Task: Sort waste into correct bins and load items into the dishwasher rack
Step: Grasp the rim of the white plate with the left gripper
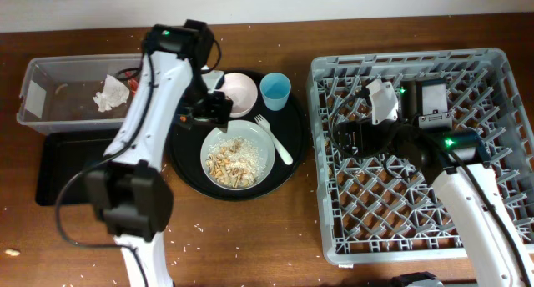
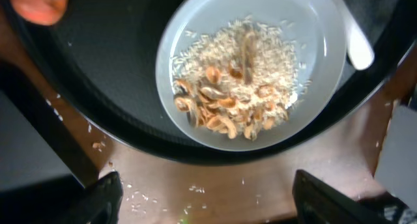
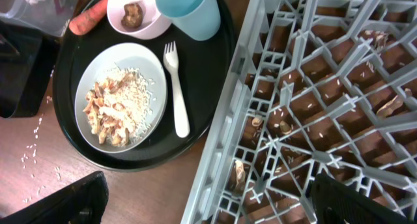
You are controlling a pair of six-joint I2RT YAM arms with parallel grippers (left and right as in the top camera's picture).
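The pale grey-green bowl [image 1: 237, 156] holds rice and brownish scraps [image 2: 234, 87] on the round black tray [image 1: 288, 166]. With it are a small white bowl [image 1: 239, 91] holding a brown scrap [image 3: 133, 14], a light blue cup [image 1: 275, 90], a white fork [image 1: 275, 139] and an orange carrot [image 3: 91, 19]. The napkin [image 1: 110, 93] and red wrapper [image 1: 131, 74] lie in the clear tub [image 1: 50, 87]. The shallow black tray [image 1: 71, 166] is in front of the tub. My left gripper [image 1: 215, 110] is open and empty above the big bowl [image 2: 251, 68]. My right gripper [image 1: 349, 137] is open and empty over the left edge of the grey rack [image 1: 417, 145].
Loose rice grains lie on the wooden table [image 2: 195, 188] around the round tray and under the rack. Food scraps and rice [image 3: 238, 175] show through the rack lattice. The left arm reaches across the tub's right end.
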